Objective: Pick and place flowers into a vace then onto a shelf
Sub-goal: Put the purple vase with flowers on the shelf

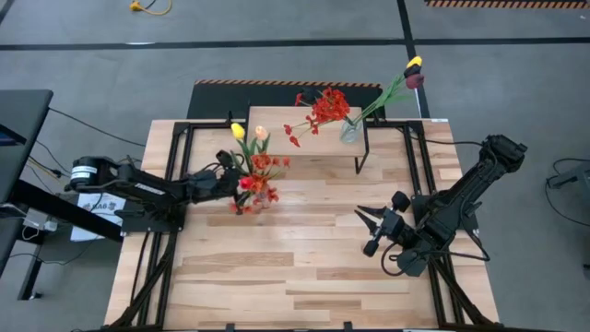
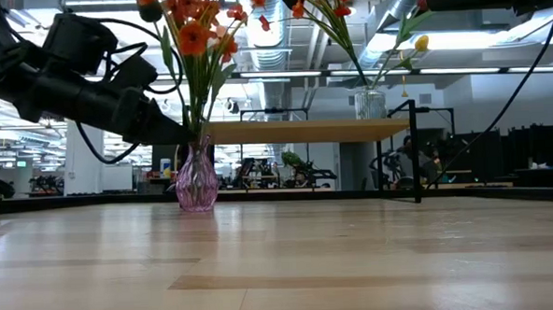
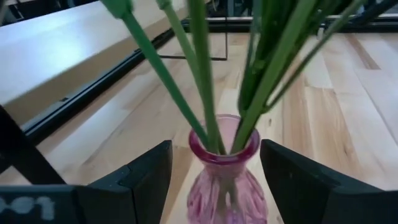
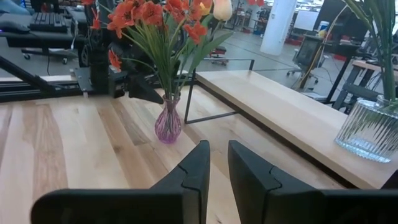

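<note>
Both fingers (image 3: 146,180) of my left gripper (image 3: 214,183) are wide apart, one on each side of the pink vase (image 3: 225,180), and they do not squeeze it. I see a small gap between each finger and the glass. The pink vase stands on the big table (image 1: 304,277), just in front of the shelf (image 1: 277,120), near the shelf's left end. Green stems (image 3: 205,81) go down into its neck. The flowers (image 1: 256,171) in it are orange-red ones, with a yellow tulip and a cream tulip on top.

On the shelf stands a clear vase (image 1: 349,131), near the shelf's right end. It holds more flowers: a bushy red spray (image 1: 323,109) that leans toward the shelf's middle, and long stems with a yellow and a dark tulip (image 1: 413,72) that reach out past the shelf's right end.

My right gripper (image 1: 371,224) waits over the table, well in front of the shelf and off to its right side. Its fingers (image 4: 193,171) are nearly together, with only a thin gap, and they hold nothing. It points toward the pink vase.
</note>
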Robot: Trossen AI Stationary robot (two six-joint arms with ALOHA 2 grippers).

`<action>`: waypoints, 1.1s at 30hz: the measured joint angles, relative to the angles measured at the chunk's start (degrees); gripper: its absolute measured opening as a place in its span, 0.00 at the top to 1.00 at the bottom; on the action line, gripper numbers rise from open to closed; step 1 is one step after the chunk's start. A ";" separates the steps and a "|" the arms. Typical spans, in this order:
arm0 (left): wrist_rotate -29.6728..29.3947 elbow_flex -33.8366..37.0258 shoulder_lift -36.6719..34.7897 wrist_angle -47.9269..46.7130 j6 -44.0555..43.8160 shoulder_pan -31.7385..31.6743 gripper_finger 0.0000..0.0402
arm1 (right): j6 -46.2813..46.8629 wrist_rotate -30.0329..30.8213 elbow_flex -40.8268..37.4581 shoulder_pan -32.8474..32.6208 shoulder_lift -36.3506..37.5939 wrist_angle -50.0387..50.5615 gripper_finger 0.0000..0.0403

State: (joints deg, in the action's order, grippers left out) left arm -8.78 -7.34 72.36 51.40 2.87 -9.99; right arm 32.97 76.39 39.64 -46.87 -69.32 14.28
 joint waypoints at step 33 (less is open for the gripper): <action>1.88 -3.38 -0.02 -5.22 0.37 -0.66 0.63 | -0.05 -0.03 0.00 0.00 0.00 0.18 0.87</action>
State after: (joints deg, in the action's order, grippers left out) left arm -6.90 -10.72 72.34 46.17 3.25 -10.66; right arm 32.92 76.36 39.64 -46.87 -69.32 14.46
